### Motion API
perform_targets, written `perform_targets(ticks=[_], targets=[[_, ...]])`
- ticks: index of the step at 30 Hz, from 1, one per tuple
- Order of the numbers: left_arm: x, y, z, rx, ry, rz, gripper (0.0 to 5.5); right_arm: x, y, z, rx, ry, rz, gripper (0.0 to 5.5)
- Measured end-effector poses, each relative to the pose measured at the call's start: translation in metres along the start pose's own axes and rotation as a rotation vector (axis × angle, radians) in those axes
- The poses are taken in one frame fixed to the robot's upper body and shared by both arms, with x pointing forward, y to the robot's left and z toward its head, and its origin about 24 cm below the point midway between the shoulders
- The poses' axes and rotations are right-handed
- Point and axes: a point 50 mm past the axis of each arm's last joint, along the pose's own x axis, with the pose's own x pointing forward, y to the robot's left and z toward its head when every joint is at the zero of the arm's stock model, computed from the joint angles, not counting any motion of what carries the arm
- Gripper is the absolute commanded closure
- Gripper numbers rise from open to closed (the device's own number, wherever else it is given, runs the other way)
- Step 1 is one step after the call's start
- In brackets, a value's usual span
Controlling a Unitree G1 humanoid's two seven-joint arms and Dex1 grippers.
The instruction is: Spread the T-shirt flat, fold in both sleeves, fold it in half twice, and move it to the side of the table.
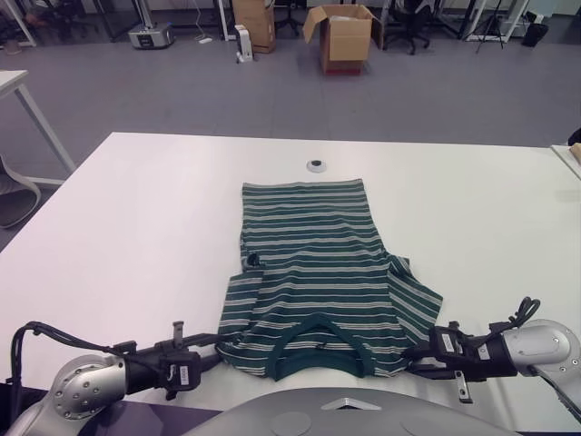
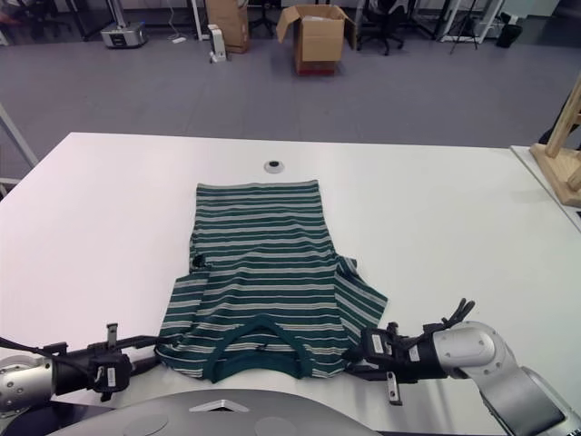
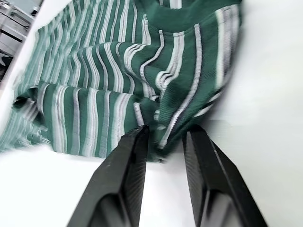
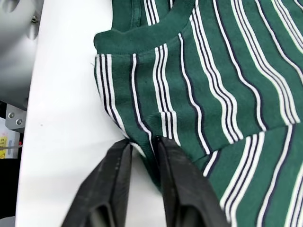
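A green T-shirt (image 1: 313,263) with white stripes lies on the white table (image 1: 136,227), collar toward me and hem at the far end. Both sleeves lie out at the sides of the body. My left gripper (image 1: 222,343) sits at the near left shoulder corner; in the left wrist view its fingers (image 3: 137,142) are slightly open around a bunch of the shirt's edge. At the near right shoulder corner my right gripper (image 1: 413,352) is slightly open around the fabric beside the collar (image 4: 137,38), with the cloth between its black fingertips (image 4: 163,146).
A small round disc (image 1: 316,165) sits on the table just beyond the hem. Bare tabletop stretches to both sides of the shirt. A wooden stand (image 2: 563,154) is at the far right edge. A cardboard box (image 1: 345,36) stands on the floor behind.
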Motion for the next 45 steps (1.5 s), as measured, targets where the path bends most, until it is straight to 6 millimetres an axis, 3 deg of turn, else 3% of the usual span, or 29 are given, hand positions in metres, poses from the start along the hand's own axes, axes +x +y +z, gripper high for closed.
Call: perform_targets(ticks=[3,5,10,12,18,23,27,31,36,42,45], targets=[[-0.024,-0.012,0.002,-0.241,-0.009,-0.172,3.23,-0.016,-0.003,0.001,0.072,-0.045,-0.032,3.41],[-0.036,-0.002,0.006,-0.345,-0.04,-0.204,2.84,-0.027,-0.007,0.005,0.089,-0.077,-0.047,2.99],[-0.024,0.084,0.012,-0.366,-0.156,0.294,2.72,-0.05,-0.031,0.028,0.093,-0.246,-0.146,2.94],[-0.01,0.098,0.011,-0.429,-0.179,0.413,2.72,-0.052,-0.046,0.033,0.101,-0.313,-0.234,2.94],[0.035,0.082,-0.012,-0.56,-0.048,0.394,2.72,-0.03,-0.066,0.03,0.156,-0.375,-0.336,2.94],[0.042,0.078,-0.02,-0.505,0.028,0.36,2.72,-0.023,-0.073,0.03,0.158,-0.374,-0.354,2.94],[0.034,0.077,-0.026,-0.557,0.088,0.392,2.72,-0.014,-0.087,0.036,0.114,-0.37,-0.411,2.94],[0.012,0.057,-0.025,-0.666,0.174,0.448,2.72,-0.004,-0.087,0.03,0.107,-0.32,-0.496,2.94],[0.003,0.033,-0.025,-0.791,0.222,0.632,2.72,0.02,-0.062,0.018,0.199,-0.332,-0.589,2.94],[-0.01,0.031,-0.029,-0.84,0.273,0.724,2.72,0.019,-0.048,0.027,0.292,-0.444,-0.739,2.94],[-0.017,0.034,-0.032,-0.985,0.193,0.776,2.72,0.011,-0.045,0.029,0.332,-0.507,-0.815,2.94]])
